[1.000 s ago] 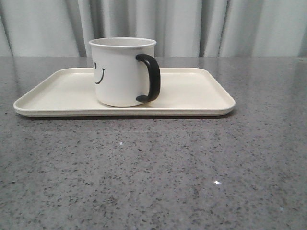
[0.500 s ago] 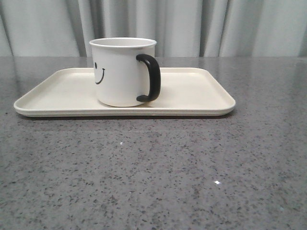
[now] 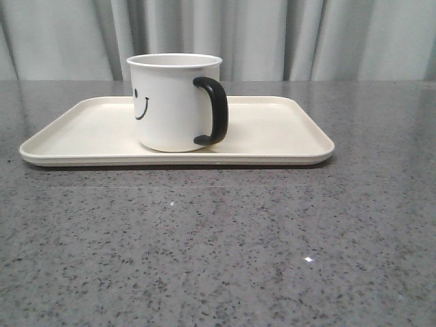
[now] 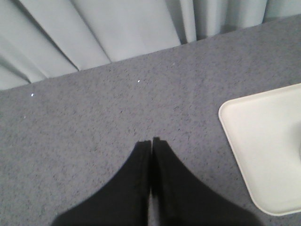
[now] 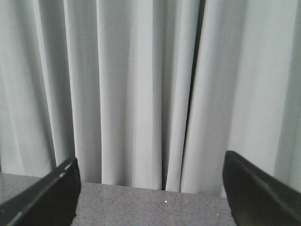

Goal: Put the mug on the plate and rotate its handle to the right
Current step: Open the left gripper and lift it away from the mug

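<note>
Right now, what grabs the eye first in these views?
The white mug with the smiley face stands upright on the cream plate, left of the plate's middle in the front view, its black handle turned to the right. Neither arm is near it: the left gripper has its jaws shut over bare grey table beside the plate's corner, and the right gripper, jaws wide open, faces the curtain.

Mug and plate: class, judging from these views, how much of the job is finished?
Done: the mug stands upright on the plate, its handle towards the right. In hand: nothing; the left end effector is shut and empty, the right end effector is open and faces the curtain. Left: apparently nothing.
</note>
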`<action>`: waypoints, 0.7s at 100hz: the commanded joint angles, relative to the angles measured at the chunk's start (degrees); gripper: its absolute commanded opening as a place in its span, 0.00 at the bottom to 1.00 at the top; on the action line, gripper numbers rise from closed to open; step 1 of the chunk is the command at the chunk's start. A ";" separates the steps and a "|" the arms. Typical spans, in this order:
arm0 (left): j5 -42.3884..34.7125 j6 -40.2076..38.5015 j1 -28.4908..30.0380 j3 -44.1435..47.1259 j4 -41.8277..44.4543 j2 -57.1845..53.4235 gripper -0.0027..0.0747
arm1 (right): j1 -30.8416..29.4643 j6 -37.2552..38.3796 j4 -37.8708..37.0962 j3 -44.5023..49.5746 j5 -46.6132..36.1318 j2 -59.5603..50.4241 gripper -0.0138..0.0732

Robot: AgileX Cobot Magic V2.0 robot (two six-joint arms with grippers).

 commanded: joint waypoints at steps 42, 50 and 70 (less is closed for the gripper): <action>-14.24 -0.57 3.56 22.73 1.04 -16.68 0.01 | 0.15 -0.53 -1.69 -6.52 4.11 3.79 0.87; -15.27 -0.57 3.56 25.27 1.17 -17.56 0.01 | 0.15 -0.53 -2.30 -10.66 7.22 7.05 0.87; -15.92 -0.57 3.56 29.14 1.17 -18.24 0.01 | 0.15 -0.53 -2.23 -24.04 18.84 18.73 0.87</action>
